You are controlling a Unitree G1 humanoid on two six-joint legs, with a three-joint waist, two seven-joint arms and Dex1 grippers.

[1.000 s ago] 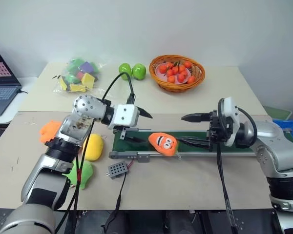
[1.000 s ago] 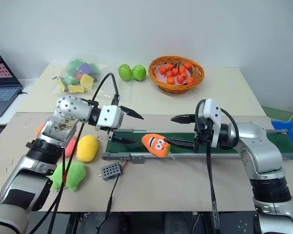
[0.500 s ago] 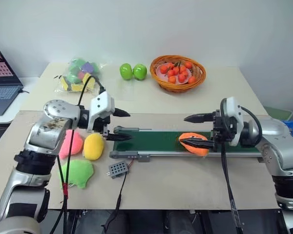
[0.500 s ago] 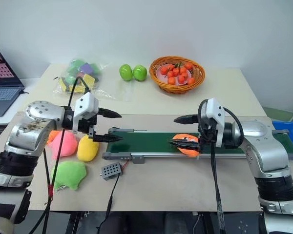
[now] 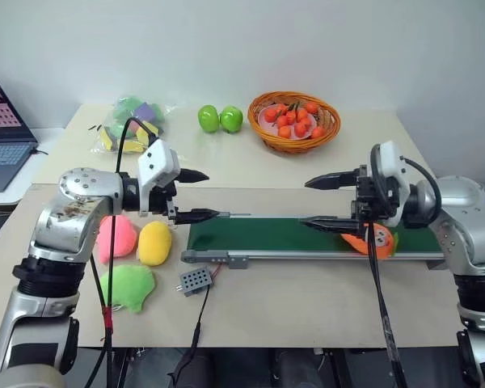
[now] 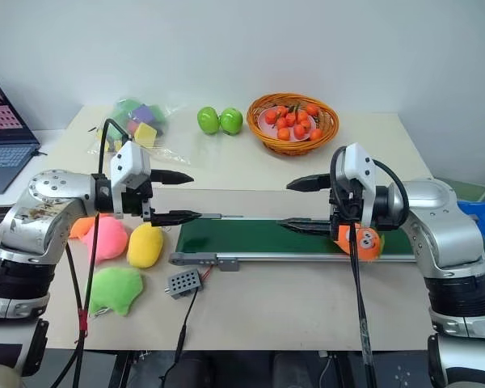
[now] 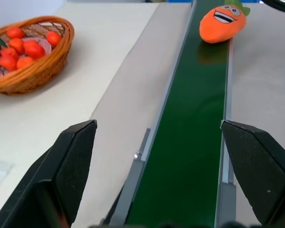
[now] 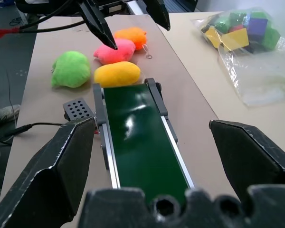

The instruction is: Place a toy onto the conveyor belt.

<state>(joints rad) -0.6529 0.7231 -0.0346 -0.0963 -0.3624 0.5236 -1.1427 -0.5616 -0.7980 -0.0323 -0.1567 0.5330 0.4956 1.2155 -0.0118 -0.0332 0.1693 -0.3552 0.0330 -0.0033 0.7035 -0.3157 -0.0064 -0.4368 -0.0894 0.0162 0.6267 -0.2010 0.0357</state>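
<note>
The toy (image 5: pixel 373 240), a small orange plush with a face and a green end, lies on the right part of the conveyor belt (image 5: pixel 259 234), a long dark green strip in a grey frame. My right gripper (image 5: pixel 305 202) hangs open just above the belt, its lower finger reaching left past the toy, nothing between the fingers. My left gripper (image 5: pixel 216 195) is open and empty above the belt's left end. In the left wrist view the toy (image 7: pixel 222 23) lies far down the belt (image 7: pixel 194 133).
Left of the belt lie a pink plush (image 5: pixel 117 238), a yellow plush (image 5: pixel 154 242), a green plush (image 5: pixel 129 284) and a lighter-orange plush (image 8: pixel 131 34). A small grey box (image 5: pixel 196 280) sits in front. At the back are a fruit basket (image 5: pixel 293 120), two green apples (image 5: pixel 219 118), a bag of blocks (image 5: pixel 133 124) and a laptop (image 5: pixel 0 129).
The toy has travelled right along the belt, from left of its middle to under my right gripper. My left gripper drew back left and rolled. My right gripper rose slightly.
</note>
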